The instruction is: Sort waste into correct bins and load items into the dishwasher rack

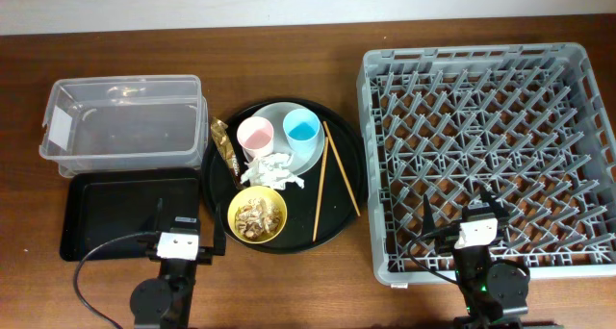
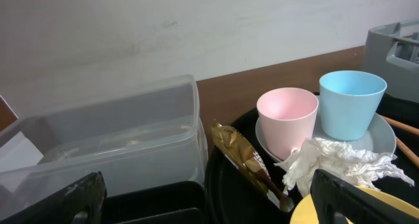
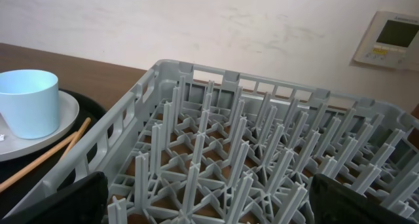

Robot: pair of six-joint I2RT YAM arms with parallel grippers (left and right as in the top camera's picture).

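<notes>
Overhead, the square grey plastic rack (image 1: 481, 55) filled the right side of the desk (image 1: 289, 40); a round black tray (image 1: 298, 223) at centre held the small pink cup (image 1: 255, 134), small blue cup (image 1: 301, 129) and crumpled white tissue (image 1: 272, 170). Left wrist: the left gripper (image 2: 203, 201) gaped wide, empty. Right wrist: the right gripper (image 3: 206, 198) spread wide, empty, over the rack.

Wide-spread, empty: left end effector (image 1: 186, 225) and right end effector (image 1: 460, 212).
</notes>
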